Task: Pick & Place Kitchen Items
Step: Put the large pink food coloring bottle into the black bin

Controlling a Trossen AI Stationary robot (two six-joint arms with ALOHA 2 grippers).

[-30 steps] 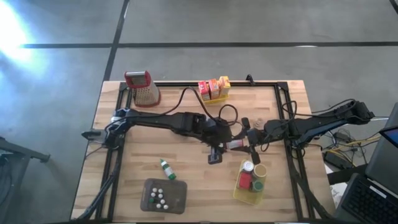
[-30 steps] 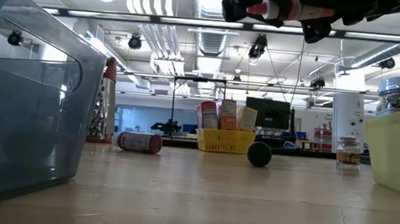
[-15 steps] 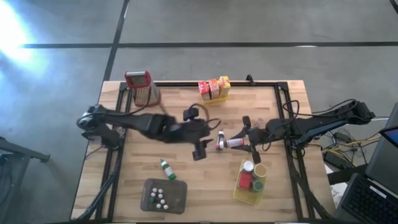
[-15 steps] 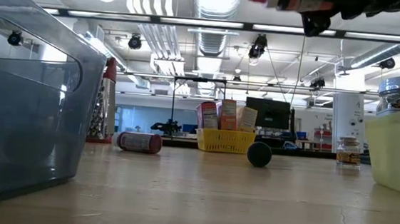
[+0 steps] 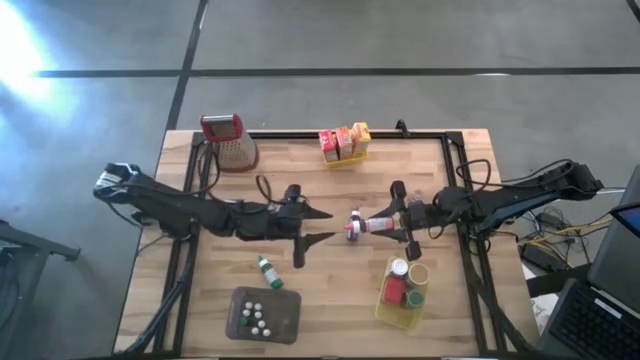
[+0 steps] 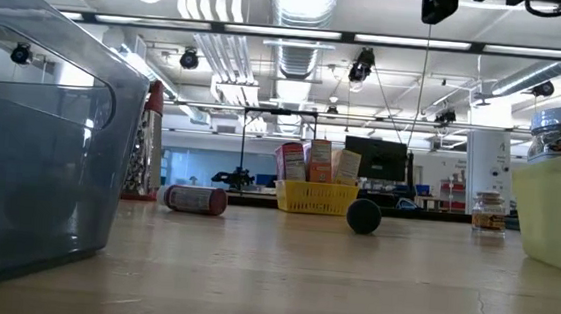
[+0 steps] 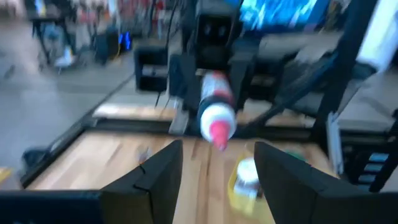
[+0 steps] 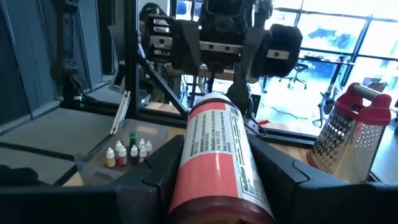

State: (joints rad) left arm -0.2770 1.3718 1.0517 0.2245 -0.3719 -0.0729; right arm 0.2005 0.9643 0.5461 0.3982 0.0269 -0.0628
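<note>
A bottle with a red label, white neck and red cap hangs level above the table's middle. My right gripper is shut on it, and the cap points toward the table's left. In the right wrist view the bottle fills the gap between the fingers. My left gripper stands open and level a short way left of the cap, touching nothing. Its wrist view looks along the open fingers at the bottle. My right gripper pinches the bottle's red-labelled body between its two fingers, toward the base end. The fingers come level from the table's right and lie along the bottle. The bottle is lifted clear of the table, about level, with its cap end sticking out past the fingertips.
A yellow basket with jars stands at the front right. A grey tray of tiny bottles stands at the front, with a green-capped bottle lying beside it. A grater and a yellow basket of boxes stand at the back.
My left gripper has drawn back from the bottle toward the table's left edge and tipped up from pointing down to level. My right gripper has tipped up a little, and the bottle has risen out of the top of the low view.
</note>
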